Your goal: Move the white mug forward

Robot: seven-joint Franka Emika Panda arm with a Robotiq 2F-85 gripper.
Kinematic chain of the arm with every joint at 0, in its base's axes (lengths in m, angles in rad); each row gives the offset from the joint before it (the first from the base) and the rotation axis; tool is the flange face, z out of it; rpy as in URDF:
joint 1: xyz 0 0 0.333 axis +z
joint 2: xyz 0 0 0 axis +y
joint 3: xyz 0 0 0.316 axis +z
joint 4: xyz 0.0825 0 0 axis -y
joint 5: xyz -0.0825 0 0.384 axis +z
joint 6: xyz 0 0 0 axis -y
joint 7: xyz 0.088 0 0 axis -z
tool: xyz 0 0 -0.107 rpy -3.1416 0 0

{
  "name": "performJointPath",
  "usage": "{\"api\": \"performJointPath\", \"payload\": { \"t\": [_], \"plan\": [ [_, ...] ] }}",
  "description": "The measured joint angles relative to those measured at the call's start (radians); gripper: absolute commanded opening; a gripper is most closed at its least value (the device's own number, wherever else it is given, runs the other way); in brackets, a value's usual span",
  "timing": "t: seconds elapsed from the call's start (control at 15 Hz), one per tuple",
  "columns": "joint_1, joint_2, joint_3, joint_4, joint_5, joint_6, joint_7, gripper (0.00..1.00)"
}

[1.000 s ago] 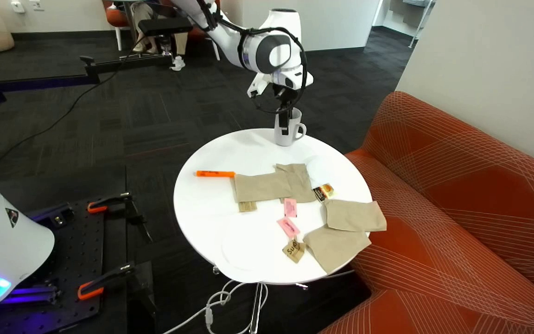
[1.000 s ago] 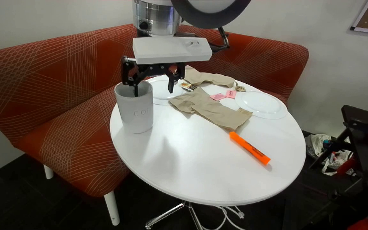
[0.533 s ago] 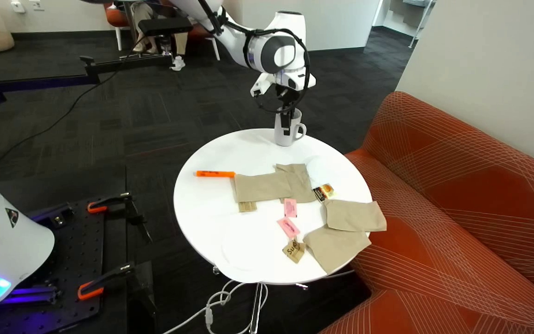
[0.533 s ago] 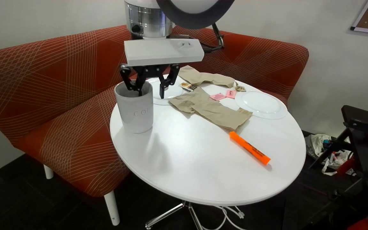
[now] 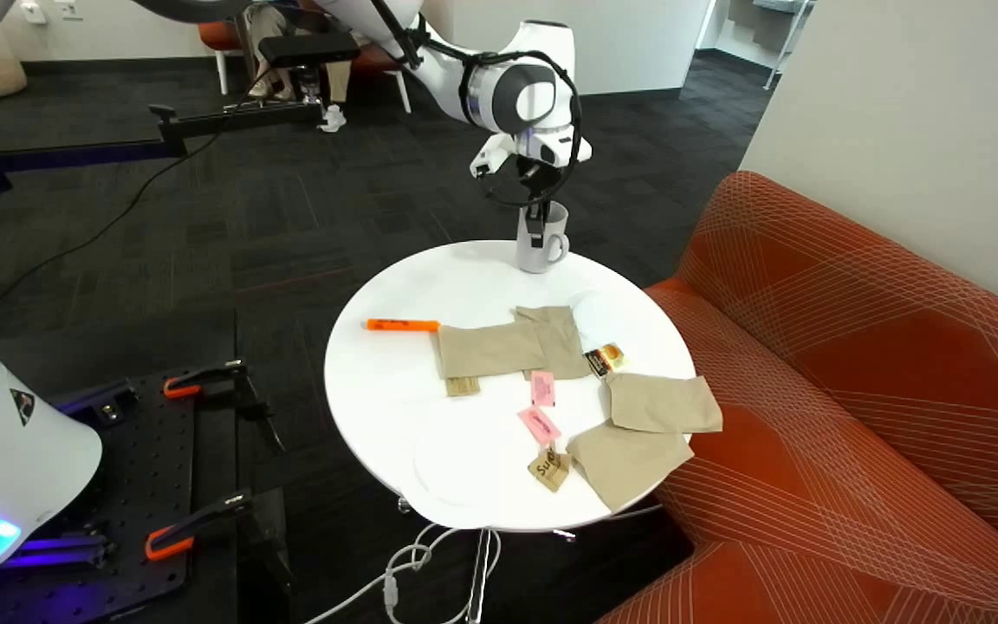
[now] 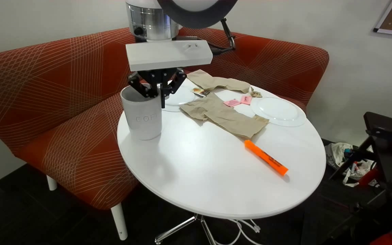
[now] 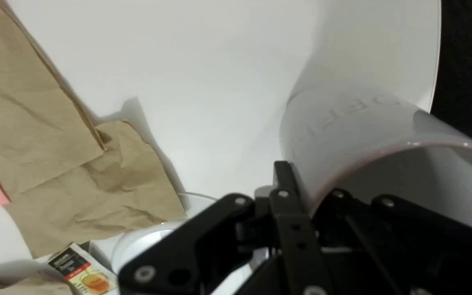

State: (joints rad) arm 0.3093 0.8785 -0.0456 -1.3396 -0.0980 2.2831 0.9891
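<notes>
In an exterior view, our claw (image 6: 159,98) pinches the right wall of the white mug (image 6: 144,119) at the left edge of the table (image 6: 216,183). We judge this the grasping step; next calls for easing it forward, upright.

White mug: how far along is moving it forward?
Done: the tool is at the white mug, straddling its wall. In hand: the grip, with the jaws closed on that wall. Left: release, and probably forward travel first; the white mug is near the edge of the table, but how much travel remains can't be told.
</notes>
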Motion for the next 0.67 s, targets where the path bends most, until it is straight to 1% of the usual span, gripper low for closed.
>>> {"api": "performJointPath", "payload": {
  "t": [0.33,0.67],
  "plan": [
    [0.005,-0.001,-0.002,0.028,0.0,-0.101,0.0,0.03],
    [0.007,-0.02,-0.005,0.014,-0.001,-0.169,0.0,0.03]
  ]
}}
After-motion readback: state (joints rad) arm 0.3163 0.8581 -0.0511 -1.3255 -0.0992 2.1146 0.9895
